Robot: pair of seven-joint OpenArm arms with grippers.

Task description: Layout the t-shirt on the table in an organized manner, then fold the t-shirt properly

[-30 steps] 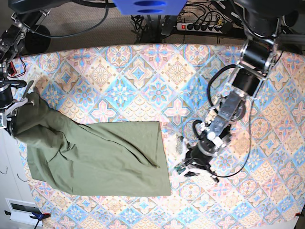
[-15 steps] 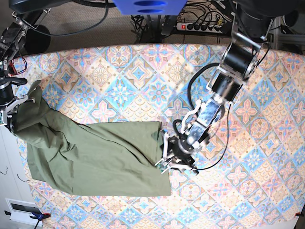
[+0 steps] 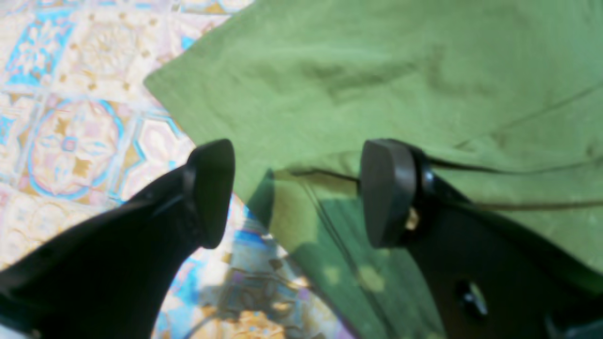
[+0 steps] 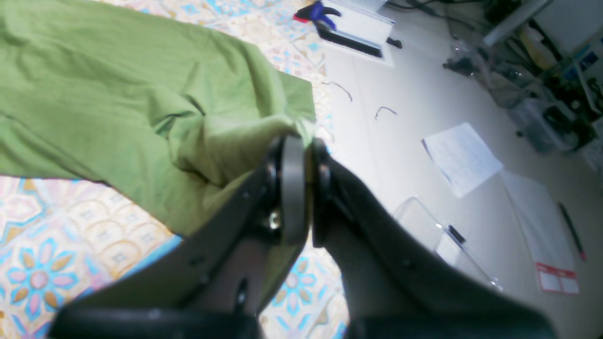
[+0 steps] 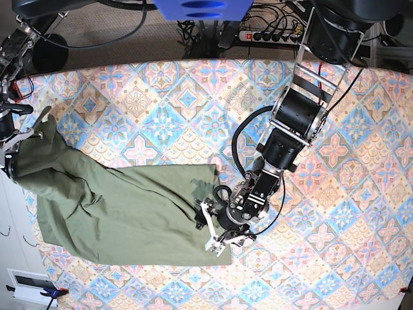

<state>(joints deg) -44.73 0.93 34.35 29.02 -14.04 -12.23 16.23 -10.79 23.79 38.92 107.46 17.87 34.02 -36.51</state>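
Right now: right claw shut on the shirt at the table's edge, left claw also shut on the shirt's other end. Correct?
Not quite. The left claw is open, its fingers spread over the shirt edge, gripping nothing; the left wrist view shows it. The right claw is indeed shut on the shirt at the table edge.

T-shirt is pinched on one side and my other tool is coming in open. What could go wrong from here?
The open left tool straddles the t-shirt edge, so it may catch one layer only or scrape the table. The right tool pinches a bunched corner by the table's edge; pulling could drag cloth off.
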